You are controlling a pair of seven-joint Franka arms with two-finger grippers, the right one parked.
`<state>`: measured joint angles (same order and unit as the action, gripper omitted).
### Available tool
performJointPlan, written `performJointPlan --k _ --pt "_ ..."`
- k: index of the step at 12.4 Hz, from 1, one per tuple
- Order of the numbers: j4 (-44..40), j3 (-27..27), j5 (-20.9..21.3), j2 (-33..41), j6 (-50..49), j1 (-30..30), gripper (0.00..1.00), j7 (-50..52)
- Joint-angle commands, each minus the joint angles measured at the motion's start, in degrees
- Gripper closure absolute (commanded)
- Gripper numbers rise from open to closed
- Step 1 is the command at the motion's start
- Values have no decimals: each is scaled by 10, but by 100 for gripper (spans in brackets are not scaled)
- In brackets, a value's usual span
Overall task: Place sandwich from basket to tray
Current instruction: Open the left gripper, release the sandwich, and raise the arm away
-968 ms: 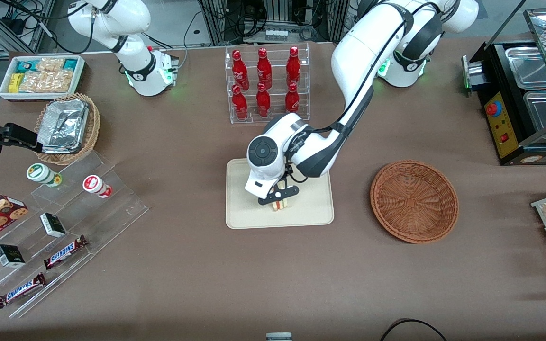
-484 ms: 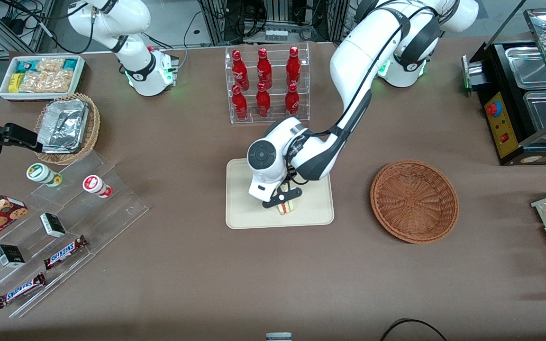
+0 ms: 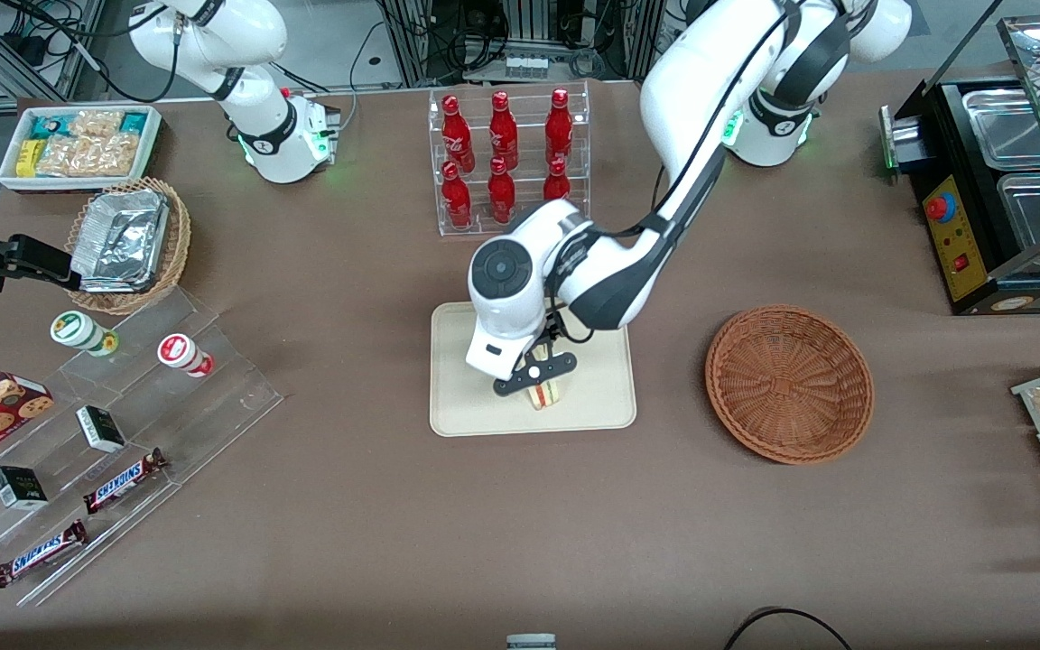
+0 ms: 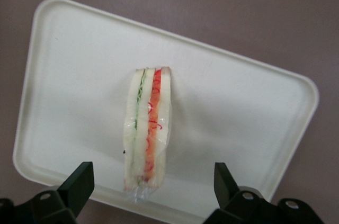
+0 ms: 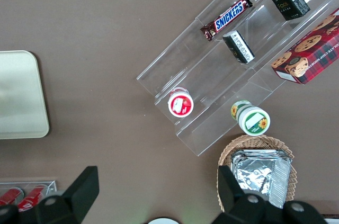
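The sandwich (image 3: pixel 545 394) (image 4: pixel 148 134) stands on edge on the cream tray (image 3: pixel 466 406) (image 4: pixel 238 107), near the tray's middle, its red and green filling showing under clear wrap. My left gripper (image 3: pixel 533 379) (image 4: pixel 151 173) hovers just above it. It is open, with one black finger (image 4: pixel 79 179) on each side and neither touching the bread. The reddish-brown basket (image 3: pixel 789 384) sits beside the tray toward the working arm's end and holds nothing. A corner of the tray (image 5: pixel 21 97) also shows in the right wrist view.
A clear rack of red bottles (image 3: pixel 509 162) stands farther from the front camera than the tray. Toward the parked arm's end are a tan wicker basket of foil containers (image 3: pixel 127 244), a white snack bin (image 3: pixel 78 144) and acrylic steps with snacks (image 3: pixel 123 406). A black food warmer (image 3: pixel 998 181) stands at the working arm's end.
The gripper has turned slightly and risen a little over the tray. The sandwich now shows just clear of the fingers and has stayed on the tray.
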<state>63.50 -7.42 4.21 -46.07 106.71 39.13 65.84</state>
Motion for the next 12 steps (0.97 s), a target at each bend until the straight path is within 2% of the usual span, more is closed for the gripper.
performJointPlan --k 1,4,6,8,12 --pt "12 0 5 55 -46 -23 0 -67" --pt "24 0 8 99 -98 -74 0 -111" --pt "84 0 10 150 -97 -103 0 -181" --pt "151 0 7 207 -93 -156 0 -262" --pt "221 0 4 272 -90 -230 0 -388"
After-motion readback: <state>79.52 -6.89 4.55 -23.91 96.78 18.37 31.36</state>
